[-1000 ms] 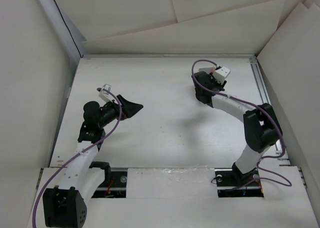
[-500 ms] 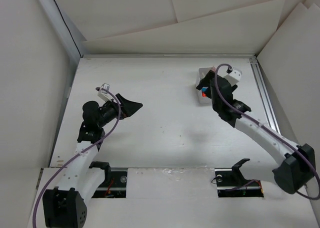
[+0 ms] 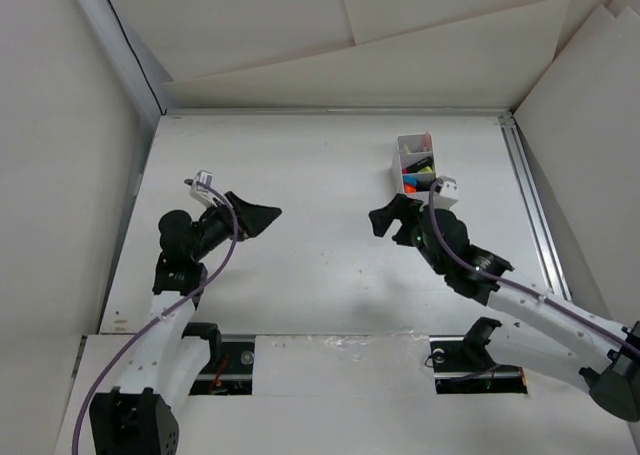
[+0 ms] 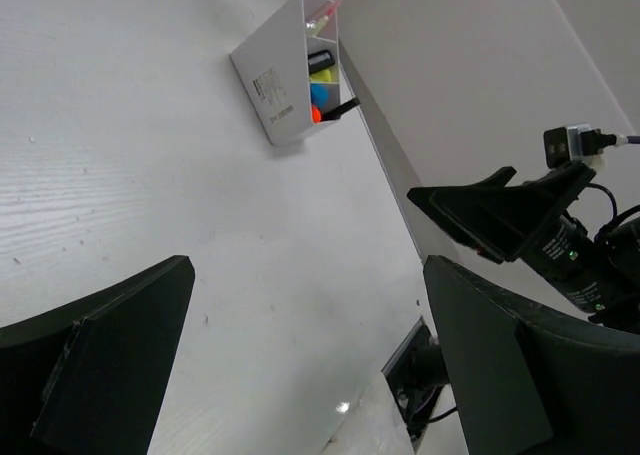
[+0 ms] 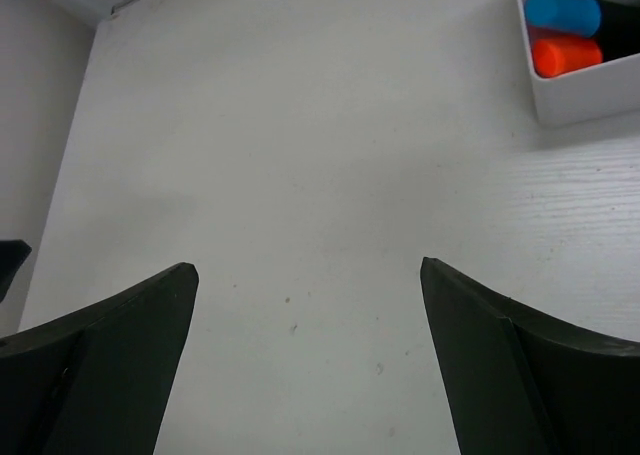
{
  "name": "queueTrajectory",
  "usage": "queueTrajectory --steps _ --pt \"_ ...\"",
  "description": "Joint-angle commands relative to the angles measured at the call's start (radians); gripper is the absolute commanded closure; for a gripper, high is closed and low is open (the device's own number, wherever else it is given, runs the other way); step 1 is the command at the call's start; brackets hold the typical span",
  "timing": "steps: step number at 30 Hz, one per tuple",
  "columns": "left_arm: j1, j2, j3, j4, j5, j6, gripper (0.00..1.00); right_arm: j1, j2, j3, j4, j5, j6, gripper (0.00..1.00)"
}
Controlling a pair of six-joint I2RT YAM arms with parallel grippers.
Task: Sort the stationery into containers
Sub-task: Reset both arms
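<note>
Overhead, left to right:

Left gripper [image 3: 268,215]: hovers over the left half of the table and points right. Its fingers are spread wide and grasp nothing; the left wrist view shows white tabletop between them.

Purple cable [image 3: 215,265]: loops along the left arm. A second one runs along the right arm.

Right gripper [image 3: 390,217]: sits right of centre, just on the near side of the box, and points left. Its fingers are spread wide with nothing between them.

White box [image 3: 399,163]: stands on the far right part of the table, well apart from the left gripper and close to the right one. It has thin walls and inner dividers.

Stationery [image 3: 418,167]: all that shows lies inside the box. A pink item [image 3: 424,141] is at the far end and a yellow cap [image 4: 322,74] in the middle. A blue cap [image 5: 563,13] and an orange cap [image 5: 563,53] lie side by side in the nearest compartment, on black barrels.

Table [image 3: 300,285]: white, matt, faintly grained and specked.

Rail [image 3: 527,205]: a metal strip along the table's right edge.

Boards [image 3: 400,45]: white sheets lean around the table on the left, far and right sides.
</note>
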Motion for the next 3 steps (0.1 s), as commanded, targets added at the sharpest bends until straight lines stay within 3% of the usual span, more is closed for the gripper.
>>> queueTrajectory --steps 1,3 --pt "0.003 -0.078 0.031 -0.035 -0.028 0.066 0.00 0.044 -0.048 -0.025 0.051 -0.042 0.017 0.01" --pt "0.003 -0.099 0.041 -0.097 -0.077 0.086 0.00 0.073 -0.048 -0.025 0.051 -0.042 0.026 0.01"
